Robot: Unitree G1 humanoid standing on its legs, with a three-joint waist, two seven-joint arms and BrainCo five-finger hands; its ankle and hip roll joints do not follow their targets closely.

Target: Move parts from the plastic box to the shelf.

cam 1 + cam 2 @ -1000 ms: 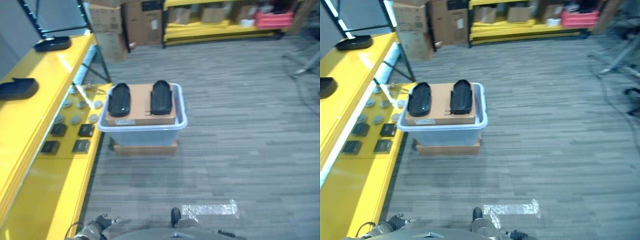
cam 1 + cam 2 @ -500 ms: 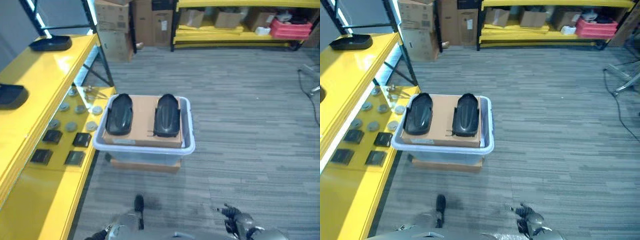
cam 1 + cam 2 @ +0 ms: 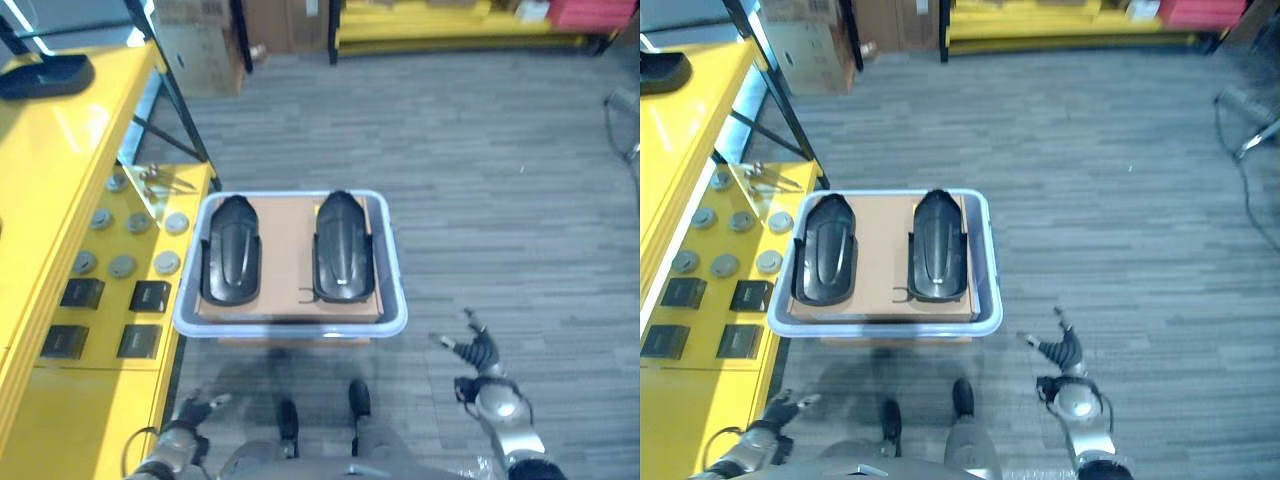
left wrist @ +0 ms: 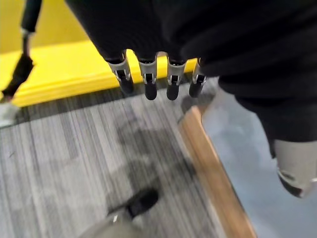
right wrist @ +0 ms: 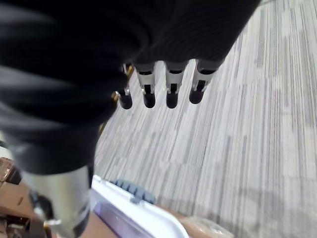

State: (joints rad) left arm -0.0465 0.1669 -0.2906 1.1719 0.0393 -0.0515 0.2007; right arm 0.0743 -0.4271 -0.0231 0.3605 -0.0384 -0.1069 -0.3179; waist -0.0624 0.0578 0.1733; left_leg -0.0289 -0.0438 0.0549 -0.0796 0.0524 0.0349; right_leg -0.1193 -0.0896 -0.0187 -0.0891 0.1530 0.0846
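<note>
A clear plastic box (image 3: 392, 300) stands on a cardboard box on the floor in front of me, with a brown cardboard sheet (image 3: 285, 262) across its top. Two long black moulded parts lie on the sheet side by side: the left part (image 3: 230, 262) and the right part (image 3: 342, 258). My left hand (image 3: 188, 417) hangs low beside the yellow shelf (image 3: 60, 130), below the box's near left corner, fingers relaxed and empty. My right hand (image 3: 477, 352) hangs open to the right of the box, over bare floor, holding nothing. A black part (image 3: 45, 72) rests on the shelf's upper level.
The shelf's lower level holds grey discs (image 3: 122, 266) and flat black square pieces (image 3: 150, 296). Cardboard boxes (image 3: 200, 40) stand at the far end of the shelf, with a second yellow rack (image 3: 450, 35) behind. Grey striped floor extends to the right.
The camera has tilted down and closed in on the box, which now sits lower and larger. My right hand has risen beside the box; my left hand shows at the lower left.
</note>
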